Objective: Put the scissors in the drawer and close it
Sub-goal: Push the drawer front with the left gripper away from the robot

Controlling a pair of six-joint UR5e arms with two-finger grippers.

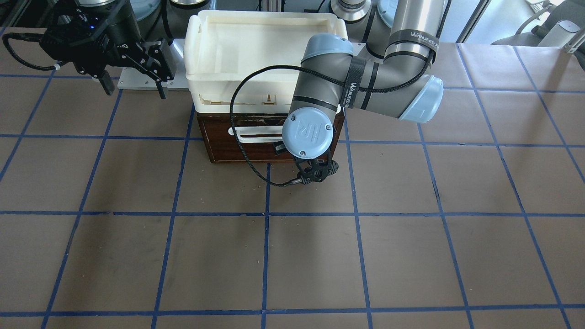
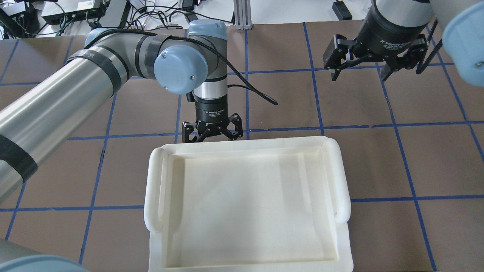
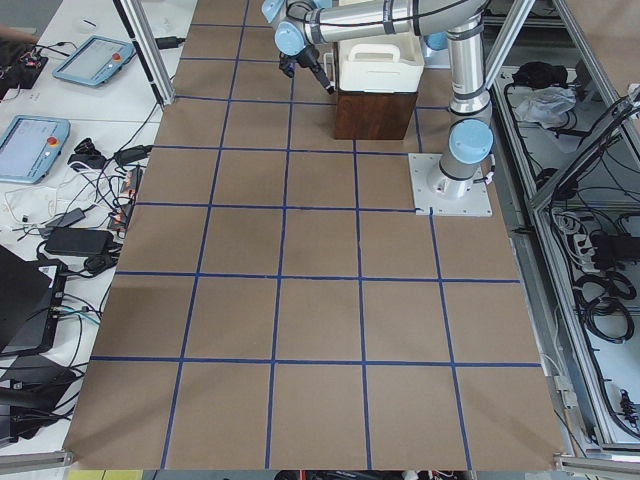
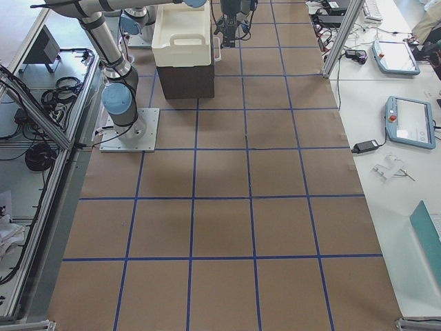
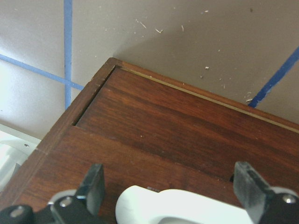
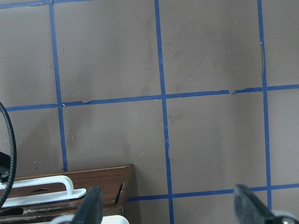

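Spanning the scene is what? (Desk)

A table [image 1: 411,256] papered brown and gridded with blue tape, with 2 arms over it. The left arm [image 2: 56,109] reaches round a cream tray [image 2: 247,144] that sits atop a dark wooden cabinet [image 4: 186,83]. (Photographer)

And the drawer? (Desk)

The drawer [image 1: 219,146] is in the cabinet's far side, facing away from the robot, its front about flush with the frame. Where the scissors lie, I cannot tell. (Photographer)

The grippers? (Desk)

The right gripper [image 2: 360,75] hangs spread wide above the table, near the cabinet's corner. The left gripper [image 5: 170,179] points at the drawer front, its fingers [image 5: 93,186] spread 1 to each side of the white handle [image 5: 177,205], not pinching it. (Photographer)
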